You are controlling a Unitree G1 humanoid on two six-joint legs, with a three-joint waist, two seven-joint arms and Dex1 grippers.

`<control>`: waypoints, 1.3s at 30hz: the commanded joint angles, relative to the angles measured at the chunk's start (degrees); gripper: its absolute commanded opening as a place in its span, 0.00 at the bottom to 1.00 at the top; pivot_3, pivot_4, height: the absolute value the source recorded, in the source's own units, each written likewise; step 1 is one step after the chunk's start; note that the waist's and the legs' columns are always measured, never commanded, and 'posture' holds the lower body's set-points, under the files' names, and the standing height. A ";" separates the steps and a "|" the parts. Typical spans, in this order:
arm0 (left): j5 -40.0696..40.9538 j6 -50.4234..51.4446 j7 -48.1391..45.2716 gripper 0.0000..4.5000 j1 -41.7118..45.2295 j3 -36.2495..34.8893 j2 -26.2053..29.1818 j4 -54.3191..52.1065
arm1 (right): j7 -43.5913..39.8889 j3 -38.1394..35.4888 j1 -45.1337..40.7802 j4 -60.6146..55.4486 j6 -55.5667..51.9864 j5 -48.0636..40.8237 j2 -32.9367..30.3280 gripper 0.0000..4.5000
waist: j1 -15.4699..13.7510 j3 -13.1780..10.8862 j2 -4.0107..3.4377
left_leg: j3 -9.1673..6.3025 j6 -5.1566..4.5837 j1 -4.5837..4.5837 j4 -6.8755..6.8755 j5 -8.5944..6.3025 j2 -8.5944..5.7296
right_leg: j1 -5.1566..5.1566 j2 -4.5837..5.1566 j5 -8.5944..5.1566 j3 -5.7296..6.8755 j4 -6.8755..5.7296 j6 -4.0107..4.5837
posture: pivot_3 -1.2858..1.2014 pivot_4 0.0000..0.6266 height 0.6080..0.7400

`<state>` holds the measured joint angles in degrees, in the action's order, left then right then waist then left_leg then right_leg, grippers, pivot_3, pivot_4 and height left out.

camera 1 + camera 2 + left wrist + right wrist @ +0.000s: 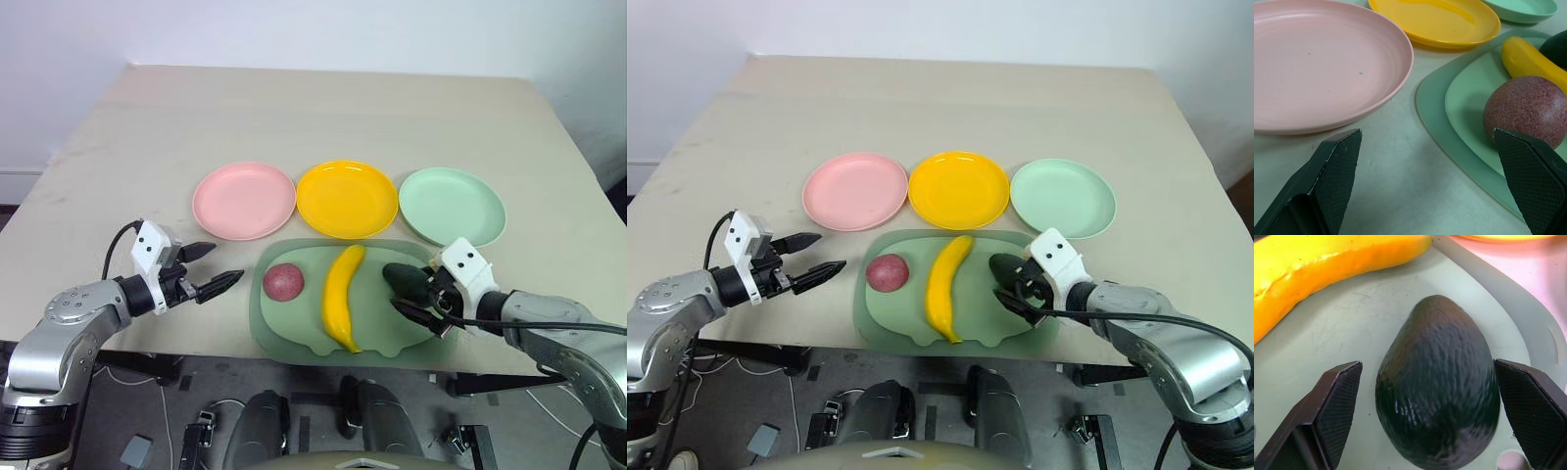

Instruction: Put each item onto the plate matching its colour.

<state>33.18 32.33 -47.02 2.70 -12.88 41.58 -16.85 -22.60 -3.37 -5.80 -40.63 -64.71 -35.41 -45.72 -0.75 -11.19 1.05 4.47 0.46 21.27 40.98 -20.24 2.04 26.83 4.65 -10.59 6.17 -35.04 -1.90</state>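
Sage-green rounded tray (294, 338) holds the round reddish-purple fruit (283, 282), long yellow banana (341, 296) and dark green avocado (1440, 382). Pink plate (244, 200), orange-yellow plate (347, 199) and mint plate (452, 206) stand bare at twelve o'clock. Right gripper (1435, 416), fingers apart, straddles the avocado at the tray's three o'clock edge; left gripper (217, 265), fingers apart, hangs over bare table (127, 166) at nine o'clock.

The avocado (1437, 387) is showing a dark, pebbled skin with a faint sheen. The banana (1327, 259) is looking smooth and waxy, likely plastic. The reddish-purple fruit (1525, 110) is coming across speckled and matt. The pink plate (1322, 63) is reading as matt, with faint concentric rings; the sage-green tray (1435, 107) is looking smooth and matt too. The finger pads (1339, 406) are showing fine cross-hatched black texture. The table (294, 117) is looking dull, lightly scuffed.
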 commanded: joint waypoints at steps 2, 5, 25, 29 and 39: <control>0.75 0.10 0.34 1.00 -0.33 -2.32 0.80 -2.24 | -0.33 0.05 -0.46 0.16 1.31 1.60 0.04 0.80 | -0.01 0.00 0.00 | 0.00 0.00 0.00 0.00 0.00 0.00 | 0.00 0.00 0.00 0.00 0.00 0.00 | 0.52 0.24 1.00; 0.78 0.08 0.44 1.00 -0.54 -2.48 0.80 -2.43 | -1.51 -0.44 -2.05 0.65 2.79 2.20 -0.30 0.67 | 0.00 0.00 0.00 | 0.00 0.00 0.00 0.00 0.00 0.00 | 0.00 0.00 0.00 0.00 0.00 0.00 | 0.52 0.24 1.00; 0.94 1.21 -0.23 1.00 2.97 -1.49 1.19 -3.30 | -11.28 13.27 -31.08 53.94 34.20 28.94 -2.68 0.67 | 0.27 0.00 0.01 | 0.13 -0.05 0.09 0.04 -0.01 -0.10 | 0.03 0.04 0.11 0.10 0.00 0.12 | 0.52 0.24 1.00; 1.08 1.73 -0.29 1.00 2.60 -1.54 1.24 -4.36 | -14.03 12.36 -31.80 56.26 36.92 29.62 -1.42 0.98 | 0.54 0.00 0.01 | 0.09 -0.01 0.04 0.04 0.01 -0.06 | 0.02 0.02 0.12 0.10 -0.05 0.13 | 0.52 0.24 1.00; 1.07 2.49 -0.96 1.00 3.00 -1.57 1.62 -4.37 | -21.25 10.05 -31.96 51.39 50.34 31.35 -2.97 1.00 | 0.35 0.00 0.00 | 0.06 0.05 0.04 0.05 0.05 -0.05 | 0.02 0.02 0.13 0.09 -0.09 0.14 | 0.52 0.24 1.00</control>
<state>33.54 34.88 -47.53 5.25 -13.94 42.28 -19.29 -42.57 8.28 -36.24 13.14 -19.27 -5.35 -46.88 -0.40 -11.19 1.05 4.53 0.51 21.30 41.02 -20.19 1.99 26.84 4.67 -10.46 6.26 -35.13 -1.76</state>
